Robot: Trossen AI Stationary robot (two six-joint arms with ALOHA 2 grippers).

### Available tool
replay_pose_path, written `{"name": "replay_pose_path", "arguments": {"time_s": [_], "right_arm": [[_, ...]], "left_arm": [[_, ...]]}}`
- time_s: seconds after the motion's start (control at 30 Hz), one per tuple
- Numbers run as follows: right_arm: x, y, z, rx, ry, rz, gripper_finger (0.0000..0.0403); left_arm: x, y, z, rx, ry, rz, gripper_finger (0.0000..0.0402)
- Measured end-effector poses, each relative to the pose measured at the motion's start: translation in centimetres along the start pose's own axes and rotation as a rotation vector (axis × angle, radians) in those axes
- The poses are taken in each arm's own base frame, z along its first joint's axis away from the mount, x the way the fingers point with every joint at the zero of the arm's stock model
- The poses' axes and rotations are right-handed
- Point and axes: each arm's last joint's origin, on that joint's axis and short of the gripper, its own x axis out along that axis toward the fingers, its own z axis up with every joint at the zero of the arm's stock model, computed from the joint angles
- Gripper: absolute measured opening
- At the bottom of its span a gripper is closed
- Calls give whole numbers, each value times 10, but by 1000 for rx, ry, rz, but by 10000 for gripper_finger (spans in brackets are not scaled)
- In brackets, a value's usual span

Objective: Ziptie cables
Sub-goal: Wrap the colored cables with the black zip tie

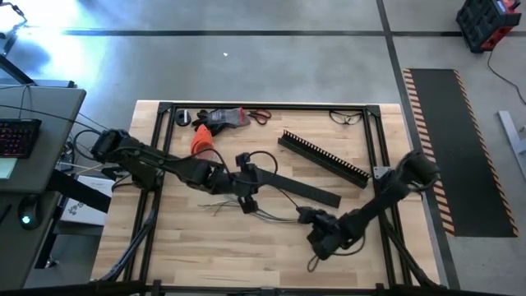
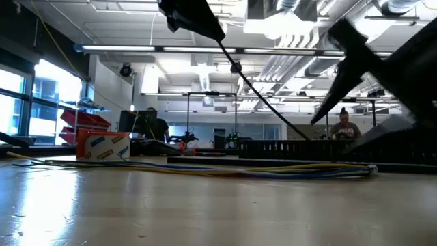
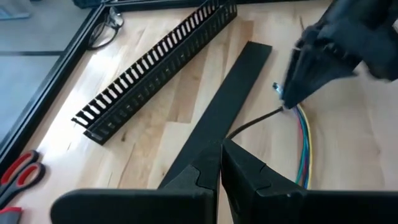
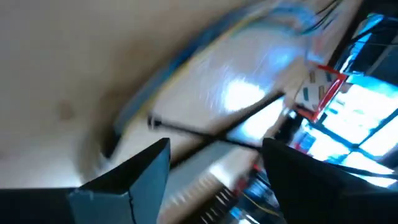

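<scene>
Cables [image 1: 246, 207]: thin coloured bunch lying flat on the wooden table [image 1: 189, 247], between the two arms, in front of the flat black bar [image 1: 296, 187]; seen in the low view [image 2: 273, 169] as a long low strand across the tabletop. Left gripper [image 3: 221, 163]: fingers pressed together over the near end of the bar, a thin black strand running from the tips. Right gripper [image 4: 214, 162]: fingers spread wide, hovering just above the cables' right end, nothing held; comb-toothed channel [image 1: 325, 156] behind the bar.

Bright overhead lighting, window glare, right wrist blurred
</scene>
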Motion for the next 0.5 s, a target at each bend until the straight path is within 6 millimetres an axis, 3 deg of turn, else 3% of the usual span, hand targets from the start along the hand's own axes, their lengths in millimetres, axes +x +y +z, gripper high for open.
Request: {"name": "replay_pose_path", "arguments": {"time_s": [0.23, 0.5], "right_arm": [[26, -11, -14, -74, -25, 116, 192], [34, -22, -10, 17, -149, 116, 127]], "left_arm": [[3, 7, 1, -14, 4, 14, 0], [4, 8, 1, -16, 5, 15, 0]]}}
